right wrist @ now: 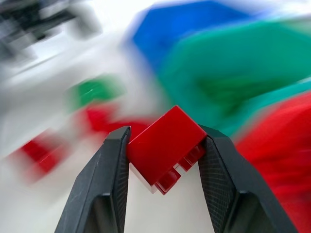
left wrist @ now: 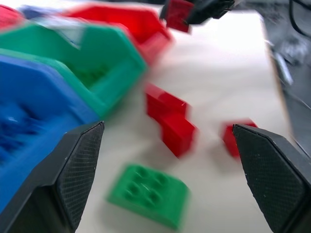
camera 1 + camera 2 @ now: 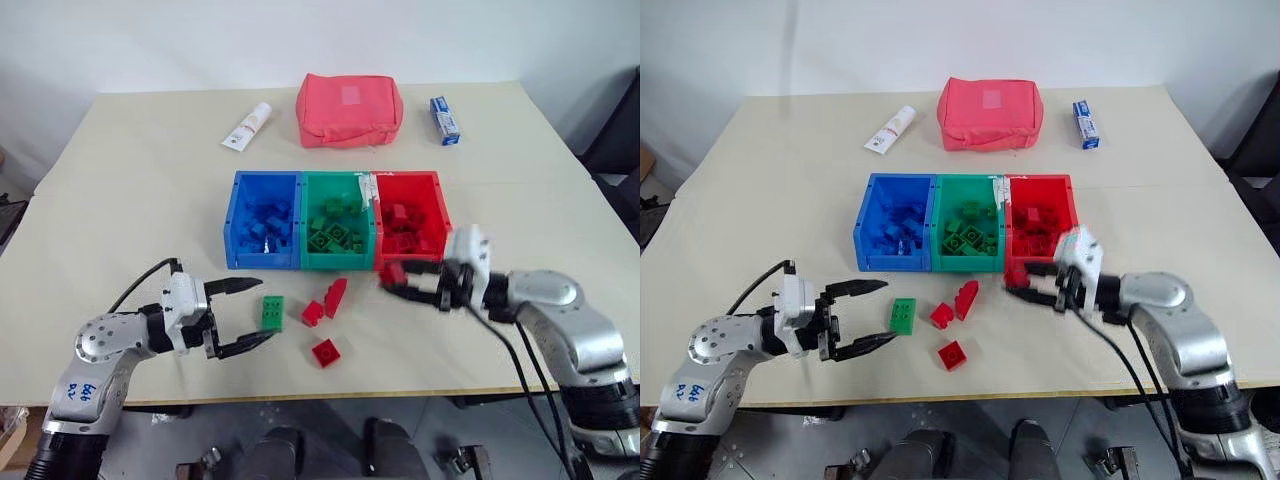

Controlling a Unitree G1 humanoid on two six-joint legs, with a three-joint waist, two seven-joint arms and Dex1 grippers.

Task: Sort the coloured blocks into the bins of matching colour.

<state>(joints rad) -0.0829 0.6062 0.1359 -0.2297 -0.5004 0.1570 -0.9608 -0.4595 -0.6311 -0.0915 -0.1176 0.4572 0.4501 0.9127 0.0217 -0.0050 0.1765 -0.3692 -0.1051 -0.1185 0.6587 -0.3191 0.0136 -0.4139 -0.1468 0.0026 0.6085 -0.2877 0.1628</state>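
Beige table [image 3: 130, 170] against white wall, left hand [image 3: 245, 315] released, right hand [image 3: 392, 280] grasping red block [image 1: 165, 145]

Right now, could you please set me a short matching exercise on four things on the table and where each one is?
Things:
1. green brick
2. red brick
3. white tube
4. red pouch

Places:
A. behind the bins, mid-table
B. on the table beside the open left end effector
C. left of the pouch
D. clamped in the right end effector

Pairs: 1-B, 2-D, 3-C, 4-A
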